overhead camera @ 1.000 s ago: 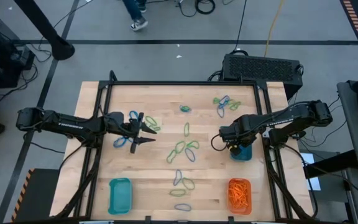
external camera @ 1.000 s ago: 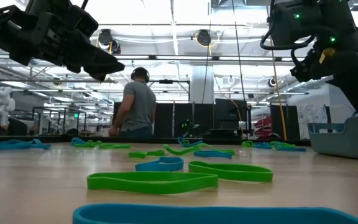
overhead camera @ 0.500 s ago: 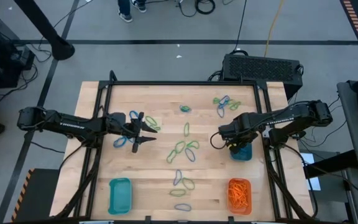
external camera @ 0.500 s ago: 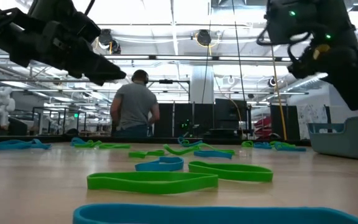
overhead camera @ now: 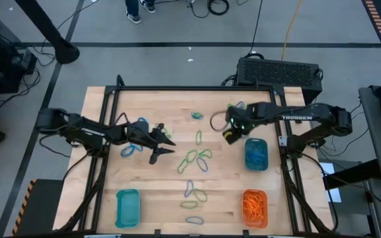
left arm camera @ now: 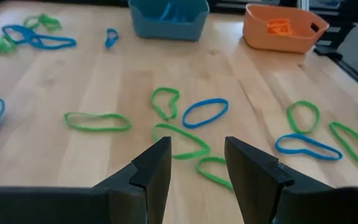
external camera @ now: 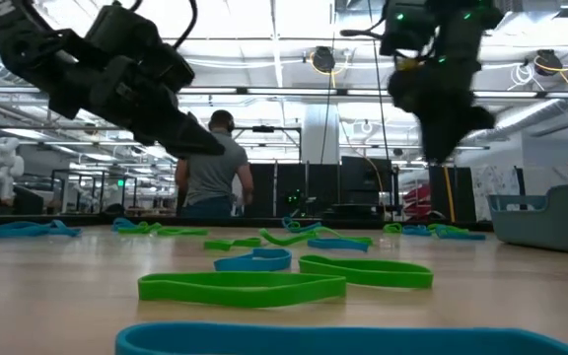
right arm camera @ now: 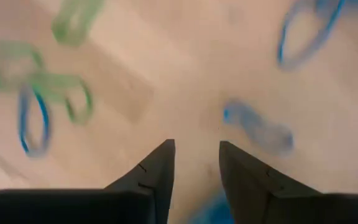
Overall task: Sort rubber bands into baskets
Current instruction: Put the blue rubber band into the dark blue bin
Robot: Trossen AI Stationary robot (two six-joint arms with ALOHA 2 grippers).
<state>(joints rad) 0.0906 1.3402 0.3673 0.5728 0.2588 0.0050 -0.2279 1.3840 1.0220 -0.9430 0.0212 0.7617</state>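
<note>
Green and blue rubber bands [overhead camera: 194, 158] lie scattered flat on the wooden table, with more [overhead camera: 238, 111] at the far right. A teal basket [overhead camera: 256, 153] with blue bands stands at the right. An orange basket [overhead camera: 254, 206] with orange bands stands near right, and a second teal basket [overhead camera: 127, 206] near left. My left gripper [overhead camera: 164, 147] hovers open, slanting down over the bands left of centre [left arm camera: 197, 152]. My right gripper [overhead camera: 229, 135] hangs open above bare wood, left of the right teal basket, pointing down [right arm camera: 196, 149].
A black frame [overhead camera: 190, 88] runs around the tabletop. A black box [overhead camera: 280, 69] sits behind the far edge. A person [external camera: 213, 168] stands in the room beyond the table. Bare wood lies between the band clusters and along the left side.
My right gripper has left the spot over the right teal basket, swinging toward the table's far edge and centre and tipping more steeply down. My left gripper has reached further toward the table's centre and sunk a little toward the bands.
</note>
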